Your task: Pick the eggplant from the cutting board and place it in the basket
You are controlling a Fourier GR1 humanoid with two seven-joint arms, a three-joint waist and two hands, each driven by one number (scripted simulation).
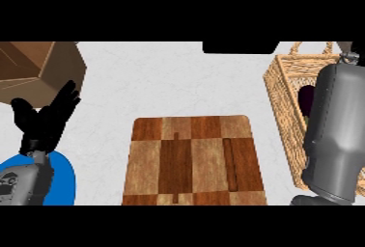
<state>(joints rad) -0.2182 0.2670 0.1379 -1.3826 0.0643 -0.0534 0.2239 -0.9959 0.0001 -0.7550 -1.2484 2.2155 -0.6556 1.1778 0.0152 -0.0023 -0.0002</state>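
A dark purple eggplant (307,99) shows as a sliver inside the wicker basket (284,91) at the right, mostly hidden by my right forearm (339,130). That grey forearm lies over the basket and runs up to the view's top edge; the right hand itself does not show. The checkered wooden cutting board (192,161) in the lower middle has nothing on it. My left hand (49,118) rests open at the left edge, fingers up, apart from the board.
A brown cardboard box (39,65) stands at the back left. Under my left forearm lies a blue plate (65,181). At the back edge sits a black object (239,47). White counter lies between board and basket.
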